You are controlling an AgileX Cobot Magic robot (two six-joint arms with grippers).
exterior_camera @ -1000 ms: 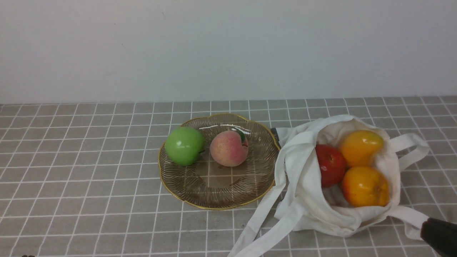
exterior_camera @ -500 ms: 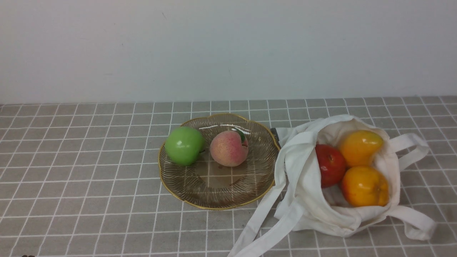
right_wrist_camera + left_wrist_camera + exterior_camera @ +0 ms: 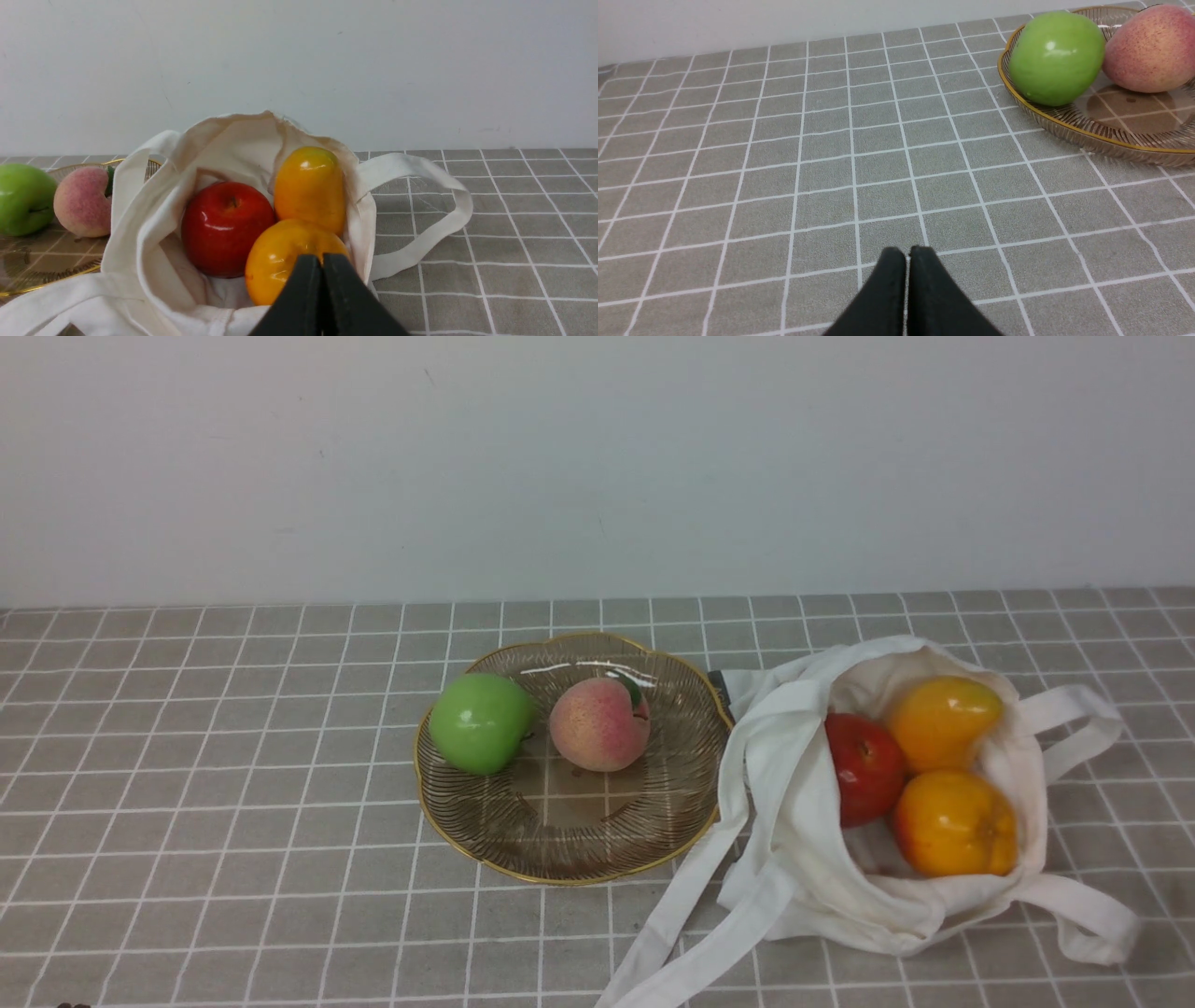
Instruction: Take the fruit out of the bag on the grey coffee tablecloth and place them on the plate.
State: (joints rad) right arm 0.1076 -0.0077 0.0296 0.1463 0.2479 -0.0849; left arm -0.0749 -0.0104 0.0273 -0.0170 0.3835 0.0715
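On the grey coffee tablecloth (image 3: 233, 784) covering the counter, the bag (image 3: 794, 821) is lying on its side just right of the plate (image 3: 560, 845), mouth gaping toward me, straps trailing forward past the plate's rim. Inside, the red apple (image 3: 864, 767) and two orange fruits, far one (image 3: 943, 721) and near one (image 3: 954, 823), are sitting packed together, touching. The green apple (image 3: 481, 721) and a peach (image 3: 598, 723) are resting on the plate already; green one perched at the left rim. My right pincer (image 3: 322, 261) is hovering low before the bag mouth, tips pressed together, gripping nothing. My left pincer (image 3: 906, 254) is likewise closed and empty over bare cloth, well short of the plate. Risks I am weighing: the fruits look glossy and round, so a narrow or off-centre pinch is likely squirting one out; pulling one may be dragging cloth or nudging neighbours into rolling onto the counter; a tip may be snagging a strap; a careless set-down may be knocking the green apple off the rim.
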